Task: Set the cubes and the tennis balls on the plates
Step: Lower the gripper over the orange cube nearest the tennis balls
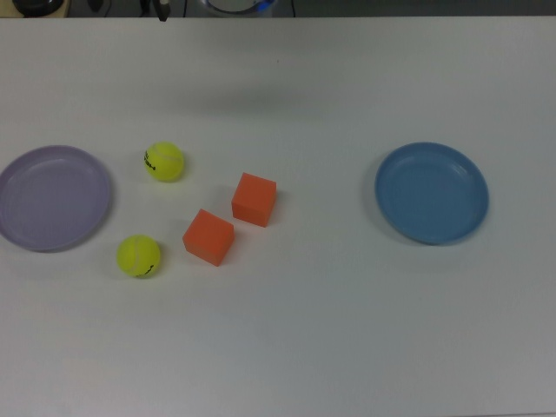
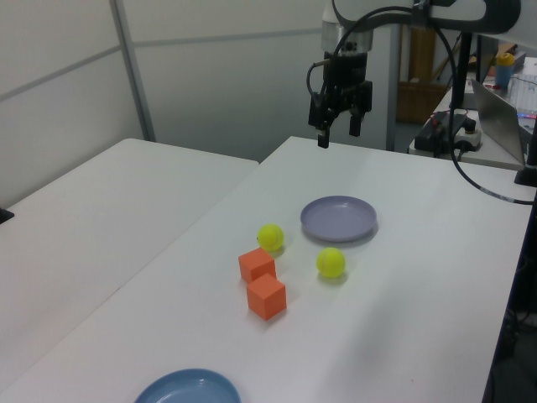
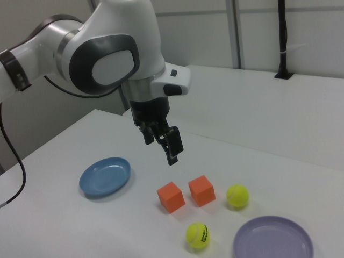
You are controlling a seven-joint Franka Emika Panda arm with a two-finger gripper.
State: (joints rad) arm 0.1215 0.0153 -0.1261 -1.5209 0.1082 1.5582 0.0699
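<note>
Two orange cubes (image 1: 254, 199) (image 1: 208, 236) sit close together on the white table (image 1: 330, 330). One tennis ball (image 1: 164, 162) and a second tennis ball (image 1: 139, 256) lie between them and the lavender plate (image 1: 52, 198) at the top view's left. The blue plate (image 1: 432, 193) is at the top view's right. Both plates hold nothing. My gripper (image 2: 337, 128) hangs high over the table, open and holding nothing. In the right view the gripper (image 3: 160, 146) shows above the cubes (image 3: 170, 196) (image 3: 202, 190), well clear of them.
A second white table (image 2: 101, 201) stands beside this one at the left view's left. A laptop and other gear (image 2: 495, 109) sit past the far end. A black cable (image 2: 478, 180) loops down from the arm. A black post (image 3: 282, 37) stands on the far table in the right view.
</note>
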